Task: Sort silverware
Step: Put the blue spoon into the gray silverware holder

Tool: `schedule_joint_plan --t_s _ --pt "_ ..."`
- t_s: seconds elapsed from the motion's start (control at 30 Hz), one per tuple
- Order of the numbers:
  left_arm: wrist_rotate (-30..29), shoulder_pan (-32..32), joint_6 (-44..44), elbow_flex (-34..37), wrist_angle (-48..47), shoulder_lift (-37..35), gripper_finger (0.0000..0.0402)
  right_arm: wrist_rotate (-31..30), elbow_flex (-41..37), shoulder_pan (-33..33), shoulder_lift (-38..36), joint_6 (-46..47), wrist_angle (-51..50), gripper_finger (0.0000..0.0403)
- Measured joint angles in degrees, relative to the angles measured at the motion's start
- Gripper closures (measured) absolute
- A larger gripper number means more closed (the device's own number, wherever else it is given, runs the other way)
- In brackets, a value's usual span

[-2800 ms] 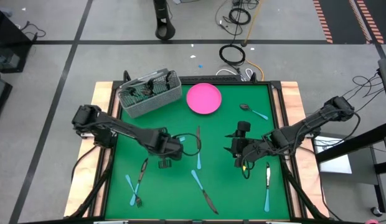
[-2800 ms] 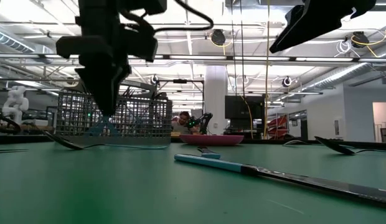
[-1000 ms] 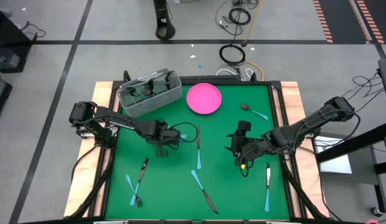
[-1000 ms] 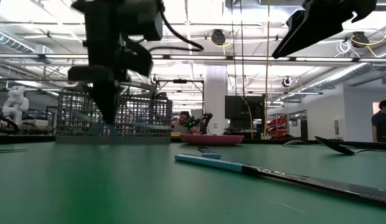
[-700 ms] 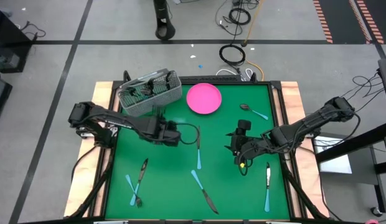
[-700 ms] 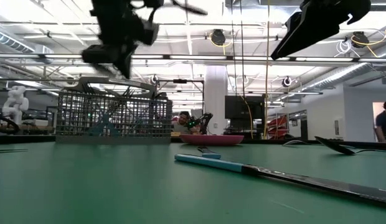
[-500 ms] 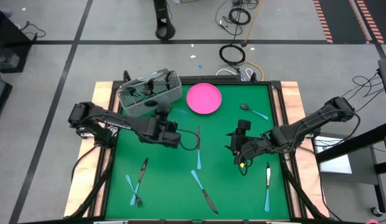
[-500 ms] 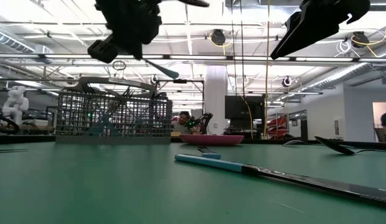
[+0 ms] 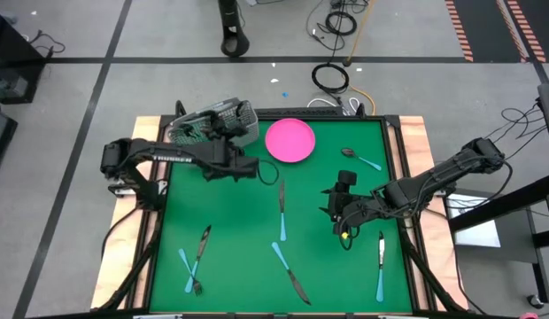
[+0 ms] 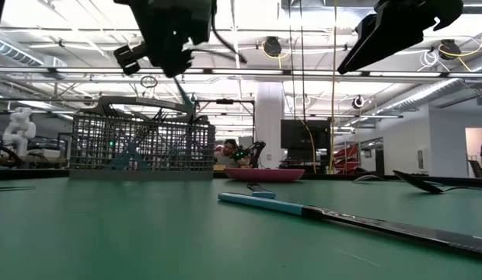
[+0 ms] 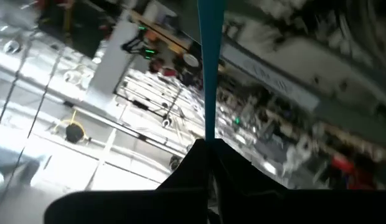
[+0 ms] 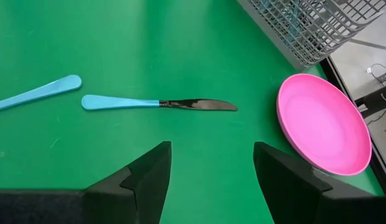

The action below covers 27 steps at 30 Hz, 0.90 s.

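Silverware lay spread over my green table (image 9: 257, 257). Nearest to the front edge, a blue-handled fork (image 9: 188, 271) and a knife lay at the left, crossing each other. A blue-handled knife (image 9: 289, 272) lay in the middle, and another lay at the right.

My right gripper (image 9: 339, 219) hung above the right half of the table. Its two fingers (image 12: 143, 180) were spread wide apart and held nothing. In the right wrist view a knife with a blue handle (image 12: 157, 104) lay flat on the green surface ahead of them, with another blue handle (image 12: 37, 92) just beside it.

Farther back, my left gripper (image 9: 223, 147) was raised over the near side of the grey wire basket (image 9: 243, 117). Its fingers (image 11: 180, 180) were pressed together and pinched one piece with a light blue handle (image 11: 210, 68), which stuck out straight from between them. In the low view this piece (image 10: 185, 97) hung tilted under the gripper, just above the basket's rim. I could not tell if it was a fork, spoon or knife.

The basket already held several pieces. The pink plate (image 9: 289, 140) stood beside it, and a spoon with a blue handle (image 9: 359, 158) lay to the right of the plate.
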<state>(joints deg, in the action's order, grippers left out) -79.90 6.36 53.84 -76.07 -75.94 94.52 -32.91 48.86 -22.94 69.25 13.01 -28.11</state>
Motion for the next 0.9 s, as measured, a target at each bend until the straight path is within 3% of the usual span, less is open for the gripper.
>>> schedule_joint_plan --t_s 0.33,0.5,0.77,0.9 --pt "0.34 7.43 6.69 -0.02 -1.90 -0.02 0.0400 0.00 0.00 0.00 0.00 -0.02 -0.53 0.0186" --pt "4.61 9.55 12.13 -0.04 -0.45 -0.02 0.0400 0.00 0.00 0.00 0.00 -0.02 -0.42 0.0186" --pt "8.13 10.42 21.65 -0.07 8.23 0.62 0.0400 -0.02 0.00 0.60 0.00 -0.45 0.54 0.0186" --pt "7.12 10.40 24.03 -0.07 10.96 3.11 0.0400 -0.02 0.00 0.87 0.00 -0.45 0.52 0.0186"
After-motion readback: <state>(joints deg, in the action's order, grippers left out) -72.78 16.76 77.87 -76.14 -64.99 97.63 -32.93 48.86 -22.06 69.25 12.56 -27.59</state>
